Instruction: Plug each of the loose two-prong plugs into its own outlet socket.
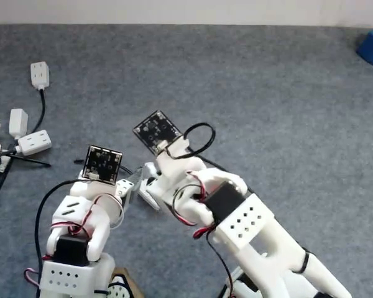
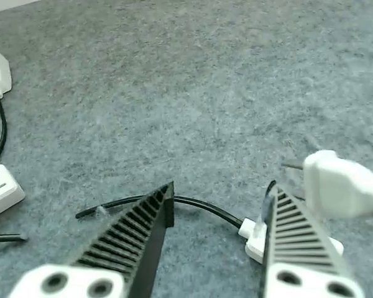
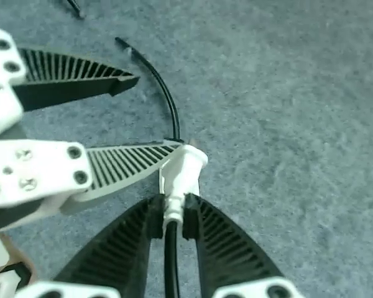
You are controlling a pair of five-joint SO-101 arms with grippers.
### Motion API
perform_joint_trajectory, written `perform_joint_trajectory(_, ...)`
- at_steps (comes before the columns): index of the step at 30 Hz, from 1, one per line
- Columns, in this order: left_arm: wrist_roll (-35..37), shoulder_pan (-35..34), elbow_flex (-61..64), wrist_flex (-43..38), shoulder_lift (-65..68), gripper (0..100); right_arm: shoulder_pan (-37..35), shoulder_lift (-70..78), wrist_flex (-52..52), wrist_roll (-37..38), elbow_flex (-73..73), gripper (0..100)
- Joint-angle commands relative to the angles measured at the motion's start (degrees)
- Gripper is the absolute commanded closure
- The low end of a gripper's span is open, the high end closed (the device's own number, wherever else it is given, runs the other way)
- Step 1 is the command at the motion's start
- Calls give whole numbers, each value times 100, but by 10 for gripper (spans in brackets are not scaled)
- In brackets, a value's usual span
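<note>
**Plug (image 3: 183, 171) pinched in right claw (image 3: 173, 206), sockets (image 1: 34, 142) well apart at the left edge of the grey surface (image 1: 286, 93).**

Gripped at the rear of its white body, at the black cord's (image 3: 170, 254) entry, prongs (image 2: 292, 166) pointing free. Spread wide and holding nothing, left claw (image 2: 222, 189), one finger just beside the plug. Beneath, a second white fitting (image 2: 253, 234) on a loose black lead, lying on the surface. By the look of it, light and rigid: hard, smooth plastic, apt to slip or swivel under a narrow pinch, with a springy cord likely to tug it off line. Best taken across the flat sides of the body, behind the prongs, leaving the metal bare for the socket.
</note>
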Motion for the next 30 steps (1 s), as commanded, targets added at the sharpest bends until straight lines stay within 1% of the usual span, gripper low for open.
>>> perform_joint_trajectory(1, 44, 119, -48, 44, 13, 748, 84, 444, -4, -105, -435, 991)
perform_joint_trajectory(4, 44, 119, -66, 123, -4, 748, 110, 892, 22, -123, -673, 991)
perform_joint_trajectory(6, 53, 40, -66, 79, -57, 751, 171, 1182, 286, -123, -919, 991)
perform_joint_trajectory(7, 53, -119, -84, 79, -57, 751, 180, 1314, 470, -123, -1086, 991)
perform_joint_trajectory(8, 53, -356, -84, 70, -57, 751, 233, 1455, 690, -123, -1262, 991)
perform_joint_trajectory(10, 70, -769, -31, -211, -57, 752, 338, 1780, 1200, -105, -1727, 991)
perform_joint_trajectory(12, 264, -1103, -22, -404, 4, 752, 391, 2167, 1868, -88, -2378, 991)
perform_joint_trajectory(14, 510, -1314, -40, -448, -4, 752, 488, 2651, 2457, -88, -3081, 991)
perform_joint_trajectory(17, 695, -1587, -57, -457, -31, 752, 602, 3442, 3380, -97, -4189, 991)
perform_joint_trajectory(21, 747, -1675, -22, -607, 4, 752, 497, 4286, 4356, -114, -5473, 991)
perform_joint_trajectory(22, 747, -1675, -22, -615, 4, 752, 453, 4347, 4374, -88, -5666, 991)
perform_joint_trajectory(27, 738, -1666, -22, -624, 4, 752, 75, 4418, 4365, -79, -5692, 991)
perform_joint_trajectory(30, 747, -1692, -22, -624, 4, 752, 22, 4523, 4347, -70, -5569, 991)
